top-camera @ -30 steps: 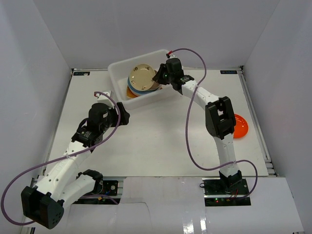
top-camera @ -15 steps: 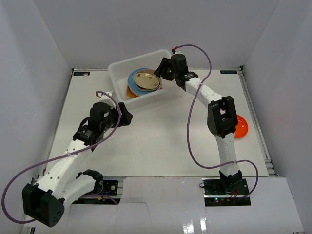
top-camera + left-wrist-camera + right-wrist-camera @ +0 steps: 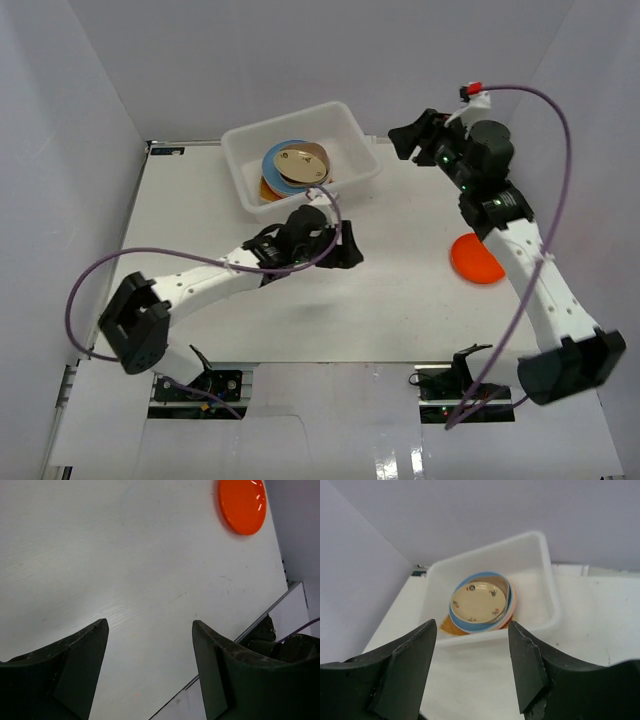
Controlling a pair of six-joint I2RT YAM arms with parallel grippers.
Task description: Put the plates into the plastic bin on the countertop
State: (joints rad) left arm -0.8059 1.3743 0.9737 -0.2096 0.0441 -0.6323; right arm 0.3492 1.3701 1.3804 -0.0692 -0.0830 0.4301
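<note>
**One orange plate lies out on the bench; both tools are empty**

Top view: the white translucent rectangular plastic bin (image 3: 290,118) stands at the far side of the flat white bench (image 3: 200,220). It holds a stack topped by a cream round plate (image 3: 297,162) lying on a blue round plate (image 3: 272,158). A round glossy orange plate (image 3: 477,258) lies flat on the bench, well apart from the bin and near the right arm. The left tool (image 3: 347,250) reaches out over mid-bench. The right tool (image 3: 405,140) hangs off the bin's right end.

Left wrist view: the left tool (image 3: 147,675) is released, with only bare bench between its fingers. The orange plate (image 3: 242,505) shows far ahead.

Right wrist view: the right tool (image 3: 472,675) is also released and empty. It faces the bin (image 3: 551,600), where the cream plate (image 3: 479,604) rests inside the blue one (image 3: 456,616).

Handling, as a judgement: the orange plate looks stiff, light and slick. Because it lies flat, its rim offers the only hold, with one finger slid under the edge and one over it. It may skid on the smooth bench when nudged. Whether it would chip I cannot tell, so a gentle set-down on the stack seems wise.
</note>
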